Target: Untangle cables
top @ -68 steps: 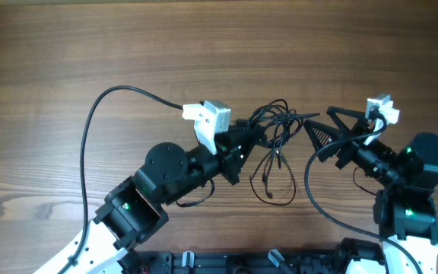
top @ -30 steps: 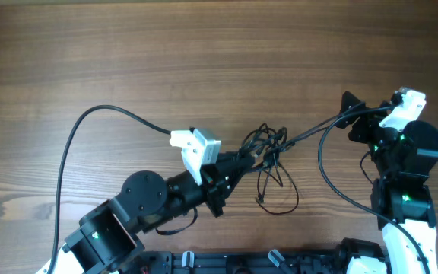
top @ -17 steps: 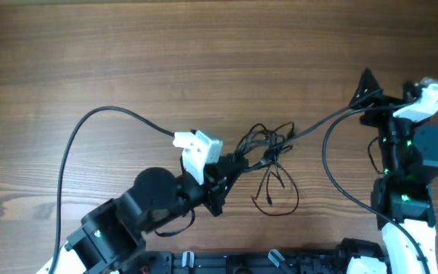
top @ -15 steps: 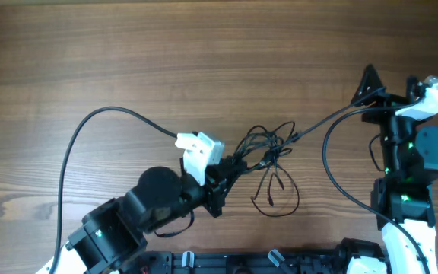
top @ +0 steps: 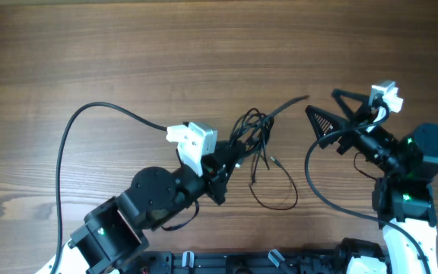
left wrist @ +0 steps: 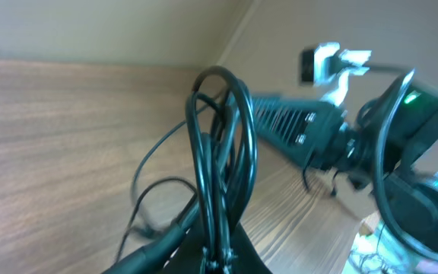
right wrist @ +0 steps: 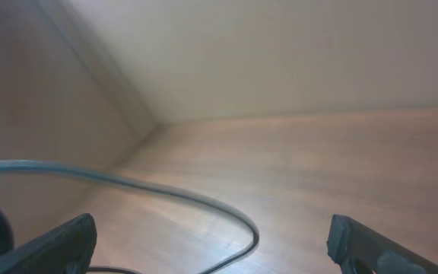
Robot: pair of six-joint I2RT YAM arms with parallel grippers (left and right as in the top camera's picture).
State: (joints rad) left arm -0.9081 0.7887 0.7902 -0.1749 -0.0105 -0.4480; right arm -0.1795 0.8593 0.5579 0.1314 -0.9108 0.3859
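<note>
1. My left arm reaches diagonally up-right, and my right arm reaches left, over the brown wooden table [top: 128, 46].
2. The tangle of thin black cables [top: 253, 129] sits mid-table. One strand points up-right and a loop trails toward the near edge.
3. The left gripper [top: 232, 154] is clamped on the tangle. The right gripper [top: 320, 102] gapes wide and holds nothing.

Wood-grain table [top: 128, 46]; thin black cables [top: 253, 129] mid-table (one loose loop hanging in the air, tangle raised).

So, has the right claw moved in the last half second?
Yes. The right gripper has swung left across the table, toward the cables, jaws open and empty.
</note>
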